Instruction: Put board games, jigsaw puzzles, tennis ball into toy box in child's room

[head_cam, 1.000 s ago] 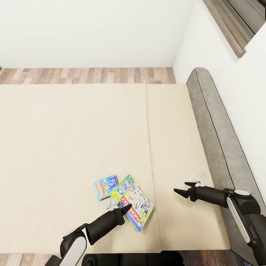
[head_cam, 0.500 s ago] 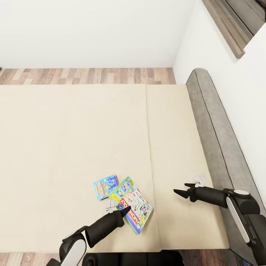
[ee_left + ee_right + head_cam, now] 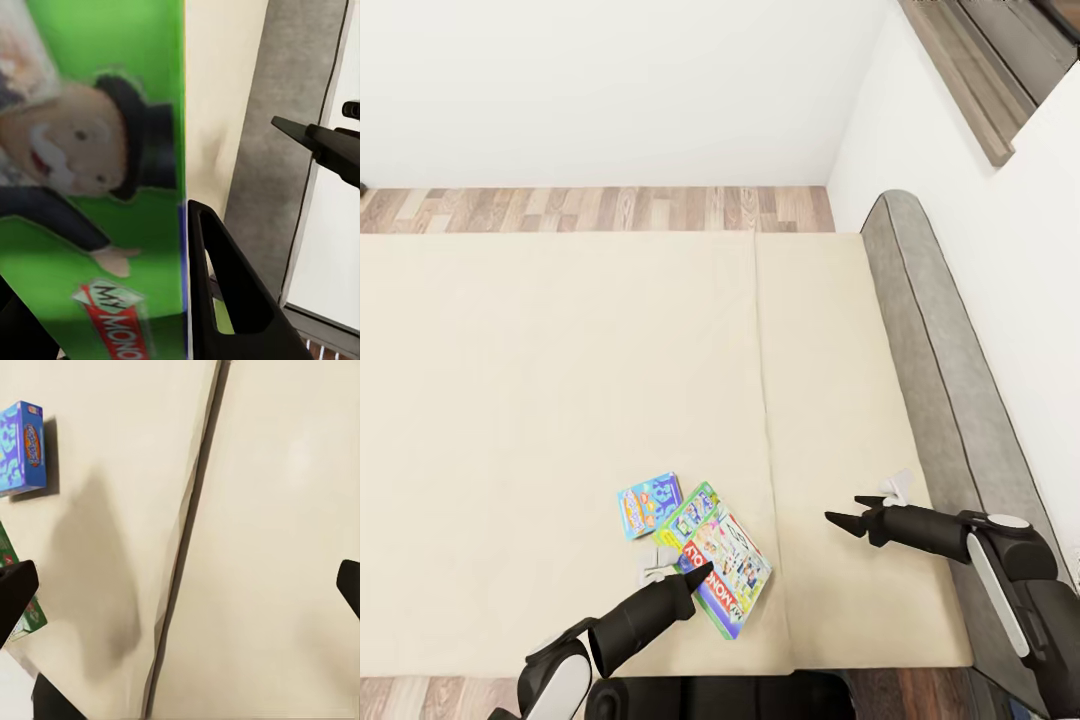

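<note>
The bed (image 3: 560,420), a wide beige mattress with a grey headboard (image 3: 940,380) along one side, carries one of the two remaining games near its front edge. The green game (image 3: 722,565) is held tilted above the mattress in the left pincer, one corner close to the mattress edge; the smaller blue game (image 3: 649,504) lies just beside it, apart or barely touching, which cannot be told. The toy box and worktop are elsewhere.

The left pincer (image 3: 695,577) sits at the green game's near edge. In the left wrist view the printed lid (image 3: 90,187) runs alongside one dark finger (image 3: 232,292), so the jaws straddle the edge, closed on the box. The right pincer (image 3: 850,512) hovers over bare mattress, well apart from both games, jaws spread wide and empty.

Risks from here, by my judgement:
- A grip at one edge leaves the long box hanging; it may pivot or slip when moved.
- A sideways shove could knock the blue game.
</note>
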Robot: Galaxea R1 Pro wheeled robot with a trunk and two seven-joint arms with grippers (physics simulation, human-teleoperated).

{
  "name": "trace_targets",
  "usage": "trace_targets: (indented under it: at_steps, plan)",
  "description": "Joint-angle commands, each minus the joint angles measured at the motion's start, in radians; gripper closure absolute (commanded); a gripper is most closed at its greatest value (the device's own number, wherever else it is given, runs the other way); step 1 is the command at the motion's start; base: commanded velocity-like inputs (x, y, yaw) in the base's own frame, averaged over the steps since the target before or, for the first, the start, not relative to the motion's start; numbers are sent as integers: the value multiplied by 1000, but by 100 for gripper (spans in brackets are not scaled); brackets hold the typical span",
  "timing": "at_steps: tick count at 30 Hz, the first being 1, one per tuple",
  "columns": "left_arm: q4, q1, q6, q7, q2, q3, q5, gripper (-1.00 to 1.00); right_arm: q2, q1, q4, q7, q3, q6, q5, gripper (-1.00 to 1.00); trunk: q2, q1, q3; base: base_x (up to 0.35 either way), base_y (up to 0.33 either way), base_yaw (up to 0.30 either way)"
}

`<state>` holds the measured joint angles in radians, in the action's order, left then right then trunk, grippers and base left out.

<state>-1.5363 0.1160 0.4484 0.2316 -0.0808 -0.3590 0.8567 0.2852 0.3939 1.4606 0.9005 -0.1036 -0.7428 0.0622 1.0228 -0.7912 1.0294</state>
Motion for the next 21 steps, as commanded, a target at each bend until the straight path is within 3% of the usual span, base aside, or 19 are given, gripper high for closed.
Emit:
trace_targets:
  at_steps: [1,12,21]
  plan:
    - [-1,0,5,0,-1,0,7,100,-1,0,0,1,0,-9,7,-100,-7,4,-3,0,0,0]
    - [0,-2,6,-1,-1,1,11,100,-7,0,1,2,8,-20,2,-100,-84,46,-44,0,0,-21]
    - [0,-2,11,-2,-1,24,16,100,-7,0,1,0,11,-22,1,-100,-147,80,-86,0,0,-10]
